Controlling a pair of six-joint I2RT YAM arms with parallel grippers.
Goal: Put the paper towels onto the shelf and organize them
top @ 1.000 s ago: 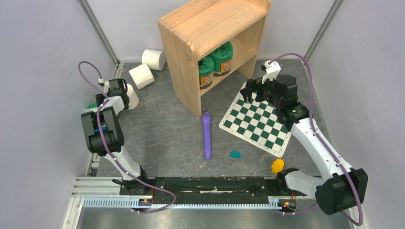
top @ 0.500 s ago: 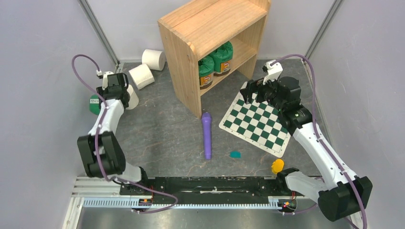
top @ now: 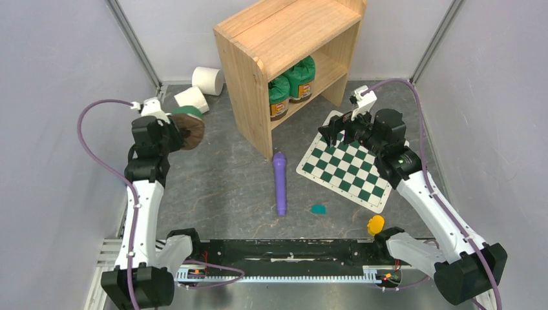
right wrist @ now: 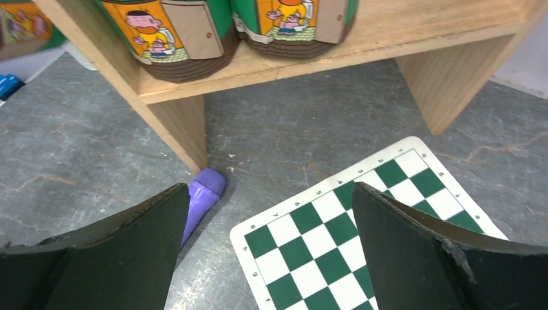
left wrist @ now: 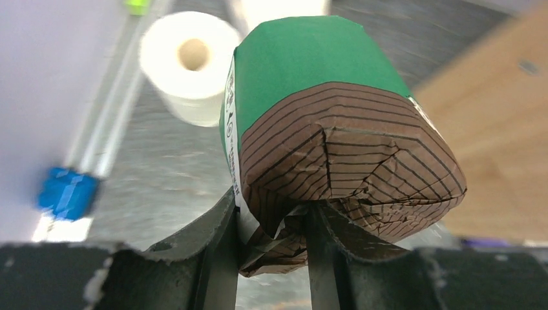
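My left gripper [top: 173, 127] is shut on a green canister with a brown lid [top: 186, 126], held off the floor; in the left wrist view my left gripper [left wrist: 271, 216] pinches its crumpled brown end [left wrist: 349, 161]. Two white paper towels [top: 208, 80] [top: 191, 99] lie at the back left, beside the wooden shelf [top: 284, 35]. One roll [left wrist: 190, 64] shows beyond the canister in the left wrist view, with another's edge [left wrist: 284, 6] at the top. A third roll is not visible from above. My right gripper [top: 336, 132] is open and empty over the checkered board; in the right wrist view my right gripper [right wrist: 268, 232] faces the shelf's lower tier [right wrist: 310, 61].
Two green canisters [top: 279, 97] [top: 300, 77] stand on the shelf's lower tier. A green-and-white checkered board [top: 352, 171] lies right of the shelf. A purple stick [top: 280, 184], a teal scrap [top: 317, 208] and a yellow piece [top: 375, 225] lie on the floor.
My left gripper has lifted the green canister from beside the left wall and swung it right, over where a roll stood. My right gripper shifted slightly left and stays open.
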